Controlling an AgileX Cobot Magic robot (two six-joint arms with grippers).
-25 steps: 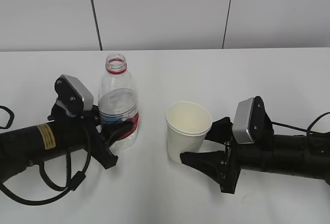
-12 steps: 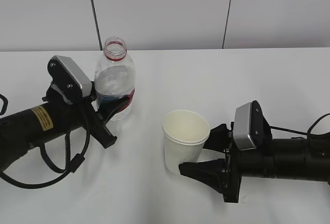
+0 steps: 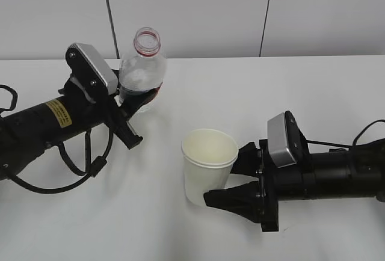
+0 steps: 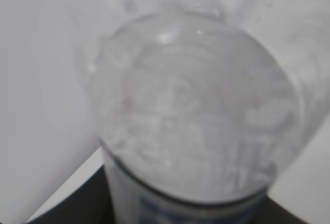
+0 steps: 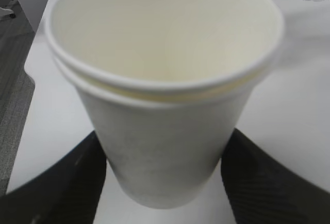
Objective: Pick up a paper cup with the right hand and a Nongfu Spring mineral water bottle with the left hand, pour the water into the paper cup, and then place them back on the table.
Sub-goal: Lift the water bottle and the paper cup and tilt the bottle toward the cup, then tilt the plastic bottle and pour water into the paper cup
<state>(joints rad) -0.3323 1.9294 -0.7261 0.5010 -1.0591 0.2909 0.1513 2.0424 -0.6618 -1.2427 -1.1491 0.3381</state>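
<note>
Fingers point(image 5: 67, 182) of your right hand point(image 3: 237, 183) sit either side of the paper cup point(image 3: 208, 165), pressed on its lower wall, cup upright and mouth open between them. Up and left of that mouth, well apart, your left hand point(image 3: 135, 101) is clamped round the label band of the Nongfu Spring mineral water bottle point(image 3: 141, 71), uncapped neck leaning slightly toward the cup. Both look clear of the table point(image 3: 337, 92). Pouring needs the neck brought over the rim; water point(image 4: 196, 110) fills the wrist view.

We can read no words or numbers; the yellow label point(image 3: 59, 112) on the left hand point(image 3: 137, 102) carries print too small to make out.
</note>
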